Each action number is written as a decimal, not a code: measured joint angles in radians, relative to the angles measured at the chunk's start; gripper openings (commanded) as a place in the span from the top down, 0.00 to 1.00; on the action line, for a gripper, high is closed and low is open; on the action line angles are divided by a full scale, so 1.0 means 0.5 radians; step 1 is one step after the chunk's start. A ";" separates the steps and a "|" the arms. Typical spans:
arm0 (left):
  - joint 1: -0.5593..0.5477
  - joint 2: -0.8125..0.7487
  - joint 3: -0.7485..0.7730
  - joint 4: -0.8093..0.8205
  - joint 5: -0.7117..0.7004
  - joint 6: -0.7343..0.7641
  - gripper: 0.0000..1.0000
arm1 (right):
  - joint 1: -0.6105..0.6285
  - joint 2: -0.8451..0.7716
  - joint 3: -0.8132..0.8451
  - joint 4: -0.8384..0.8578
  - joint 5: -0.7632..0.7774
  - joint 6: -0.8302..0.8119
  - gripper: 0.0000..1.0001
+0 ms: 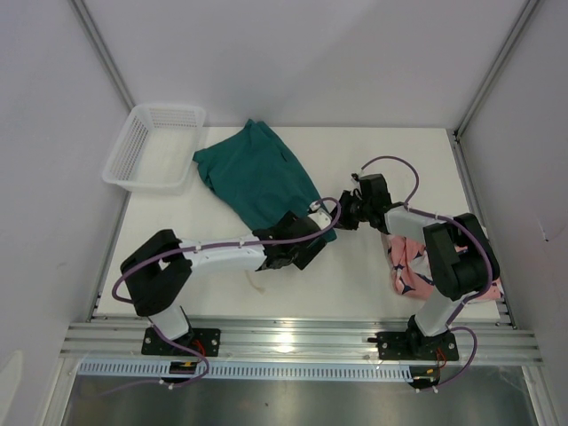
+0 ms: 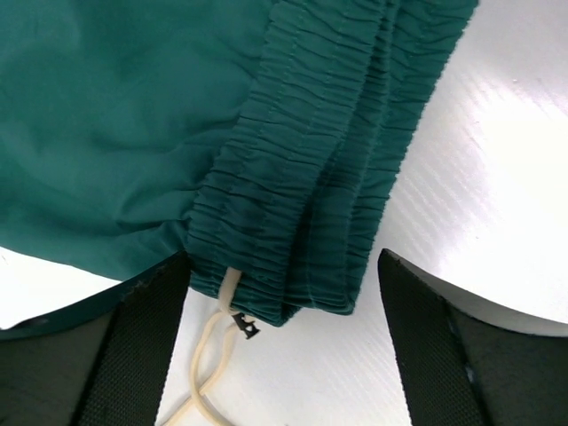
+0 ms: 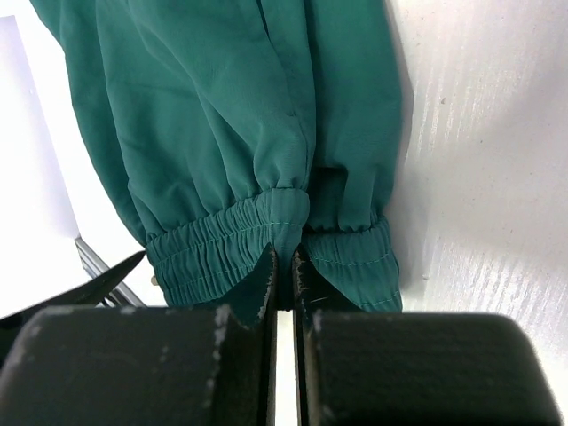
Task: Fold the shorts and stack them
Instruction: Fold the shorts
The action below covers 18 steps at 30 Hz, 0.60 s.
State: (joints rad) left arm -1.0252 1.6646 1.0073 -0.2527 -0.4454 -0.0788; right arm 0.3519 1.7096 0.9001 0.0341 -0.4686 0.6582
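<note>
The dark teal shorts [image 1: 257,173] lie spread in the middle of the table, waistband toward the arms. My right gripper [image 1: 344,216] is shut on a pinch of the elastic waistband [image 3: 222,248]; in the right wrist view its gripper [image 3: 286,264] has the fabric squeezed between its tips. My left gripper [image 1: 312,232] stands open, with the gathered waistband end [image 2: 302,177] between its wide-apart fingers [image 2: 142,337] and not touching them. The pale drawstring [image 2: 209,355] trails out onto the table. The salmon-pink printed shorts [image 1: 408,264] lie crumpled at the right, partly under my right arm.
A white mesh basket [image 1: 133,151] stands at the table's back left corner. White walls with metal frame rails close in the table on three sides. My two grippers sit close together at the shorts' near edge.
</note>
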 measured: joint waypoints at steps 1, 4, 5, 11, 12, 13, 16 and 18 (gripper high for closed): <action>0.011 0.000 -0.001 0.000 0.007 -0.001 0.15 | 0.000 0.000 0.000 0.001 -0.002 0.000 1.00; 0.060 -0.002 -0.011 0.007 0.046 -0.002 0.27 | 0.000 0.000 0.000 0.003 -0.017 0.001 1.00; 0.079 -0.002 -0.018 0.007 0.074 -0.007 0.28 | 0.001 0.000 0.000 0.004 -0.022 0.001 1.00; 0.169 -0.039 -0.065 0.012 0.223 -0.024 0.16 | 0.004 0.000 0.000 0.012 -0.037 0.002 1.00; 0.173 -0.051 -0.074 0.012 0.230 -0.034 0.08 | 0.005 0.000 0.000 0.014 -0.038 0.002 1.00; 0.180 -0.063 -0.082 0.012 0.237 -0.037 0.01 | 0.007 0.000 0.000 0.017 -0.039 0.002 1.00; 0.185 -0.086 -0.092 0.010 0.240 -0.056 0.01 | 0.008 0.000 0.000 0.019 -0.043 0.003 1.00; 0.188 -0.087 -0.092 0.010 0.239 -0.057 0.01 | 0.008 0.000 0.000 0.021 -0.046 0.005 1.00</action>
State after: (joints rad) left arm -0.9314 1.6211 0.9611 -0.2478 -0.3260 -0.1074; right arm 0.3561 1.7096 0.9001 0.0448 -0.4915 0.6605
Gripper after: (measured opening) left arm 0.989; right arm 0.044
